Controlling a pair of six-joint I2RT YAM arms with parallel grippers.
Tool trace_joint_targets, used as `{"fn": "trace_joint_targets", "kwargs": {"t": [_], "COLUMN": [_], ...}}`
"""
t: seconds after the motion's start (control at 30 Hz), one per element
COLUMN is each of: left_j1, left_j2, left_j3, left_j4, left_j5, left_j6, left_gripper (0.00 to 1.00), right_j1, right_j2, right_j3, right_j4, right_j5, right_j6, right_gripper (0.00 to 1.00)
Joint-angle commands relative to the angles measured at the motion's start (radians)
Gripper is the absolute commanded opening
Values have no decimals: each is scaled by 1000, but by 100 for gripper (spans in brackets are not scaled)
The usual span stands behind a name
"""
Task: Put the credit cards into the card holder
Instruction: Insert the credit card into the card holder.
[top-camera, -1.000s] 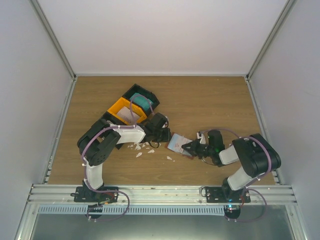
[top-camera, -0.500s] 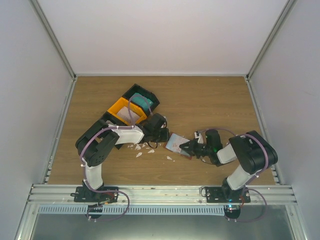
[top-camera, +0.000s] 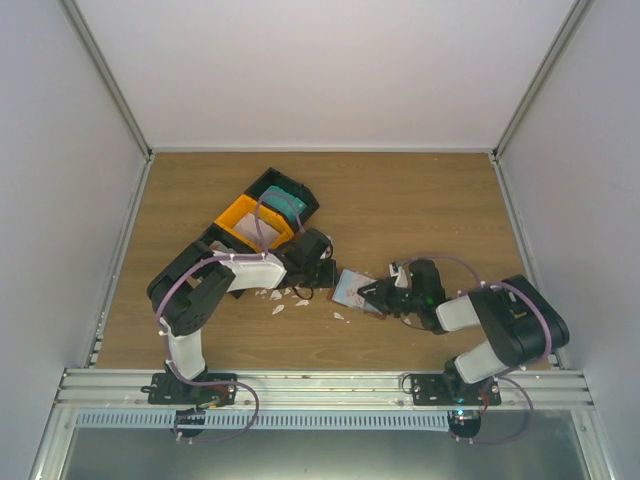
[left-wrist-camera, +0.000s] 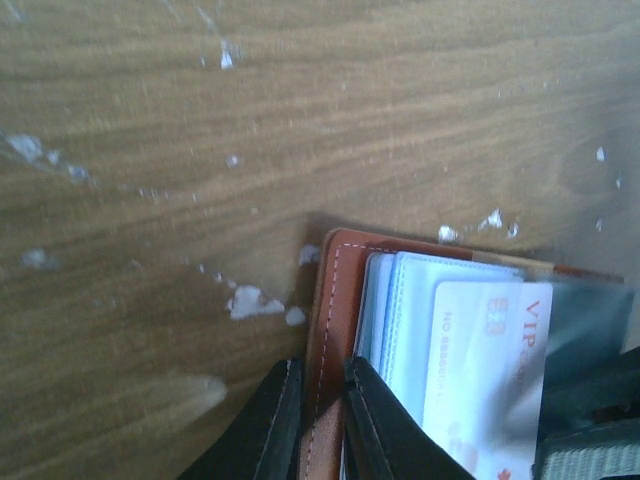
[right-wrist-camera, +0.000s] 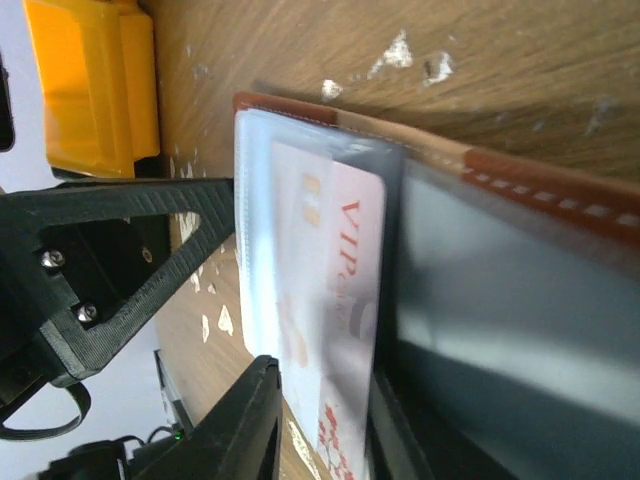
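The brown card holder (top-camera: 354, 287) lies open on the table between the two arms. My left gripper (top-camera: 325, 272) is slightly open around its brown leather edge (left-wrist-camera: 335, 300), one finger on each side (left-wrist-camera: 320, 405). My right gripper (top-camera: 374, 295) is opening around a red-and-white credit card (right-wrist-camera: 335, 290), which sits partly inside the holder's clear sleeves (left-wrist-camera: 490, 350). The holder's stitched brown flap (right-wrist-camera: 560, 185) runs along the card's far side. A teal card (top-camera: 283, 205) lies in the tray's black bin and a whitish card (top-camera: 256, 232) in its orange bin.
The black-and-orange tray (top-camera: 262, 213) stands behind the left gripper; its orange bin shows in the right wrist view (right-wrist-camera: 95, 85). White scraps (top-camera: 285, 297) lie scattered near the holder, and also show in the left wrist view (left-wrist-camera: 250, 300). Walls enclose the table on three sides.
My right gripper has stayed almost in place. The right arm's elbow has swung down and to the right. The left arm has barely moved.
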Motion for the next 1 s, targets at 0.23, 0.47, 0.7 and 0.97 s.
{"fn": "trace_joint_targets", "kwargs": {"t": [0.23,0.47,0.7,0.97], "left_j1": [-23,-28,-35,-36], "left_j2": [-58,-116,-147,-80], "left_j3": [-28,-25,-37,2], "left_j4": [-112,-125,-80,-103], "left_j5": [31,44,106,123], "left_j6": [5,2,2,14], "left_gripper": [16,19,15,12], "right_j1": [22,53,116,181], "right_j2": [-235,-301,-260,-164], "right_j3": [103,182,273,332], "right_j4": [-526,-740,-840,-877], "right_j5": [216,336,416,465], "right_j6": [-190,-253,-298,-289], "right_gripper": [47,55,54,51]}}
